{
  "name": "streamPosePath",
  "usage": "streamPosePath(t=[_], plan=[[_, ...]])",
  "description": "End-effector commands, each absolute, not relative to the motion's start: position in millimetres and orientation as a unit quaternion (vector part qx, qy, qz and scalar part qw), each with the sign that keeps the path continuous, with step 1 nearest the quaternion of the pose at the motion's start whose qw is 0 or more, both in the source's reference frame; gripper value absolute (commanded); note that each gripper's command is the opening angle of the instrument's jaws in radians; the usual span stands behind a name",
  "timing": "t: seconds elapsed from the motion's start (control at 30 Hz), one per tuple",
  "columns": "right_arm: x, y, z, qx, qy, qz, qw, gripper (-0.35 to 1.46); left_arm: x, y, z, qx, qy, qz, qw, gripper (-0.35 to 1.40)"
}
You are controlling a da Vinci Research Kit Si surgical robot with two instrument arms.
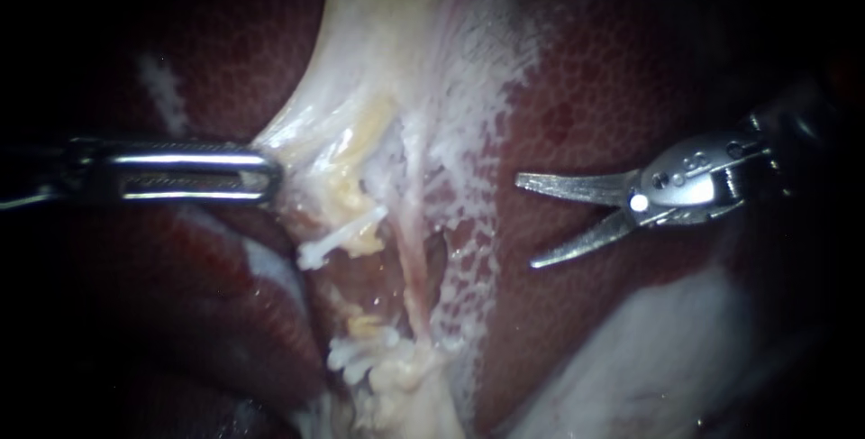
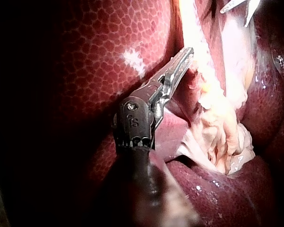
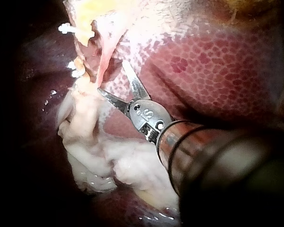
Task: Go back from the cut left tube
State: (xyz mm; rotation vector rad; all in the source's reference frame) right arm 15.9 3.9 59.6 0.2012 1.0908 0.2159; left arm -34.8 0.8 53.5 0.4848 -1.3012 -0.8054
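Right instrument [image 3: 111,76]: The dark shaft is seen nearest the camera in the right wrist view. Its two blade-like jaws are spread open, and nothing is held between them.
Blade position: In the endoscope view the blades are found right of centre. The tips are aimed toward the frame's left, over the liver [image 1: 613,87], just clear of the webbed pale edge.
Left instrument [image 1: 267,173]: It is entered from the left edge. The jaws are closed on the edge of the pale tissue [image 1: 378,69], which is drawn taut toward them.
Cut left tube [image 1: 341,237]: A white upper stump is seen left of centre, just beside the left jaws' tip. A lower stump [image 1: 360,355] lies at the bottom centre, with an open gap between the two.
Neighbouring tube [image 1: 414,268]: An intact slender pink strand is seen between the stumps and the blades.
Step judged: The cut appears done, and a withdrawal of the blades toward the right of the frame is called for.
Risk, blades: If the open blades are let drift leftward or are closed during the retreat, the pink strand or the webbed tissue could be nicked.
Risk, liver: The lower blade is held close above the liver, so a dipping pull-back could score its surface.
Risk, traction: If the left grip were lost, the taut tissue could spring into the blades' path.
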Motion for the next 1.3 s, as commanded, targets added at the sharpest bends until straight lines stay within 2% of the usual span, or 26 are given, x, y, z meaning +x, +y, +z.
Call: streamPosePath(t=[0.03,0.57,1.3], plan=[[15.8,3.8,59.6,0.095,0.517,0.103,0.845,1.43,-35.0,0.7,53.9,0.217,-0.581,-0.361,0.696,-0.35],[15.4,3.9,59.9,0.087,0.519,0.087,0.846,1.43,-38.2,0.0,58.2,0.227,-0.57,-0.357,0.704,-0.35],[15.4,3.9,59.9,0.081,0.519,0.077,0.847,1.43,-39.0,-0.3,58.9,0.23,-0.566,-0.356,0.707,-0.35]])
